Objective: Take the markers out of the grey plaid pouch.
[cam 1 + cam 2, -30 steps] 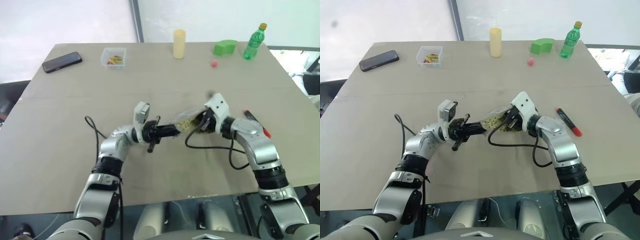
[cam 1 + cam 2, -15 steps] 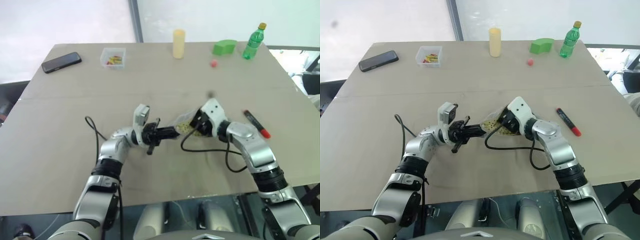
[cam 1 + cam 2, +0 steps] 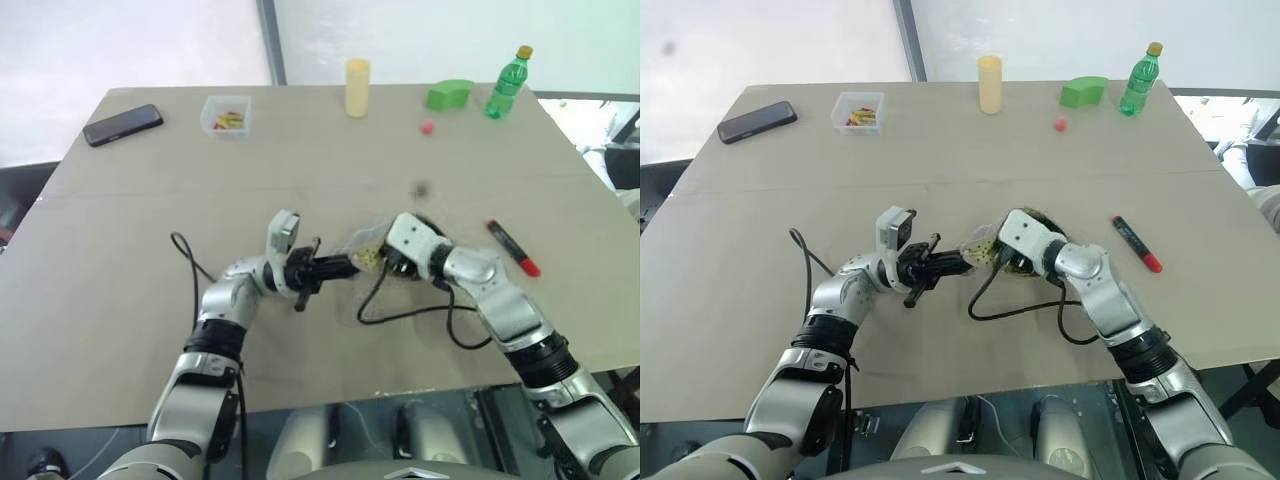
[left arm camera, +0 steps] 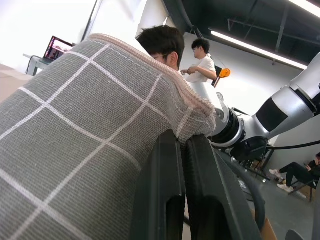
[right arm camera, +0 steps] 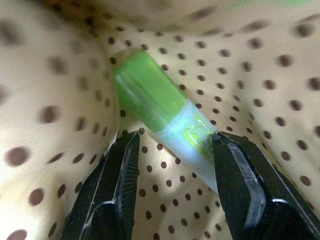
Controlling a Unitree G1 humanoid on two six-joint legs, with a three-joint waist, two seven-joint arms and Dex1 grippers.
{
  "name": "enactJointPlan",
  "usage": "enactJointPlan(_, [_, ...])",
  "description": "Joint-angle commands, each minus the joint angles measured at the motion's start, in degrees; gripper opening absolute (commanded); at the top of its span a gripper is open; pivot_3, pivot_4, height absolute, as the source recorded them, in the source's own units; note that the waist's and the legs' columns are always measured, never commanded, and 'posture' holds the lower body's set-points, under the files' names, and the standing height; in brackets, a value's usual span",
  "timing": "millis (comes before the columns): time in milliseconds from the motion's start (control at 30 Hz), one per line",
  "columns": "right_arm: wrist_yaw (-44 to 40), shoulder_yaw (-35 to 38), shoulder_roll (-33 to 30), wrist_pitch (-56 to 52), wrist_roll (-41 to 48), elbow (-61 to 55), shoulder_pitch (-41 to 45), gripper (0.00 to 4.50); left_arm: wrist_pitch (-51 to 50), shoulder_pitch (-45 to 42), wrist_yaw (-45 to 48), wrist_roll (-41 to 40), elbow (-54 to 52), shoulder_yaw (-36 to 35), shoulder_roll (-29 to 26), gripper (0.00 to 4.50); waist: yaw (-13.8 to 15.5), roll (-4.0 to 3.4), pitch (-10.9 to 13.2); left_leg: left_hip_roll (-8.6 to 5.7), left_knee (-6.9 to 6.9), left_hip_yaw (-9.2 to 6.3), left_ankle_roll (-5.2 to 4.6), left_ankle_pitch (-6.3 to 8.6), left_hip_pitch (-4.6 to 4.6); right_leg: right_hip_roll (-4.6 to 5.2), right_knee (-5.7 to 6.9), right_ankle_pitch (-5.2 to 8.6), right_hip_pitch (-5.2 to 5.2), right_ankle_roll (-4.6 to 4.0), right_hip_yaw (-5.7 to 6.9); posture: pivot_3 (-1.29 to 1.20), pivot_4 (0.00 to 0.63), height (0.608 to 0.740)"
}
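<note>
The grey plaid pouch hangs just above the table's middle, its speckled yellowish lining facing my right hand. My left gripper is shut on the pouch's rim, holding the mouth up. My right gripper is inside the pouch, open, its two black fingers standing either side of the bright green marker. The marker's pale end lies against one finger, with a gap to the other. The red marker with a black end lies on the table to the right of my right arm.
Along the table's far edge stand a black phone, a clear box of small items, a yellow cylinder, a green block and a green bottle. A small red ball lies near the block. A black cable loops under my right wrist.
My right gripper has opened, rolled over and sunk a little lower at the pouch's mouth. The left gripper kept its hold and stayed still.
</note>
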State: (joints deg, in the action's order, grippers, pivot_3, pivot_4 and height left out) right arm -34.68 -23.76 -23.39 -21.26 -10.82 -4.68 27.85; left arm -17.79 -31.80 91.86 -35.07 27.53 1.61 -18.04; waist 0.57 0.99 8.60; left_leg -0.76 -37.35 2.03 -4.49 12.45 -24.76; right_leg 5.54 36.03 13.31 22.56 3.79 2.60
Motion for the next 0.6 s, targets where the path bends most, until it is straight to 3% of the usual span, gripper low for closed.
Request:
enactJointPlan(33, [-1.13, -2.72, -1.71, 4.19, -4.08, 0.19, 1.24, 2.33, 0.58, -0.16, 0.57, -0.8, -2.02, -1.33, 0.4, 0.0, 0.01, 0.0, 0.0, 0.0, 0.0, 0.0, 0.0, 0.0, 0.0, 0.0, 0.0, 0.0, 0.0, 0.0, 0.0, 0.0, 0.15, 0.736])
enactJointPlan(233, [-1.12, -3.78, -2.23, 7.79, -7.86, 3.28, 2.24, 2.33, 1.33, 0.88, 0.64, -1.1, -3.89, 0.5, -0.37, 0.0, -0.05, 0.0, 0.0, 0.01, 0.0, 0.0, 0.01, 0.0, 0.0, -0.01, 0.0, 0.0, 0.0, 0.0, -0.01, 0.0, 0.15, 0.736])
enactJointPlan(367, [-0.66, -3.44, -1.67, 9.17, -9.0, 6.54, 3.19, 2.33, 4.67, 3.06, 0.64, -2.21, -7.11, 5.65, -3.17, 0.0, -0.14, 0.0, 0.0, 0.02, 0.0, 0.0, 0.01, -0.01, 0.01, 0.0, -0.01, 0.0, -0.01, 0.0, -0.01, 0.0, 0.15, 0.736])
enactJointPlan(600, [3.21, -8.03, -4.69, 17.66, -19.91, 13.84, 7.55, 2.33, 4.46, 4.09, 0.64, -4.03, -8.32, 6.13, -4.48, 0.0, -0.29, 0.02, -0.02, 0.01, -0.02, 0.02, 0.02, -0.01, 0.04, 0.0, 0.0, 0.01, 0.0, -0.02, -0.04, 0.0, 0.15, 0.736])
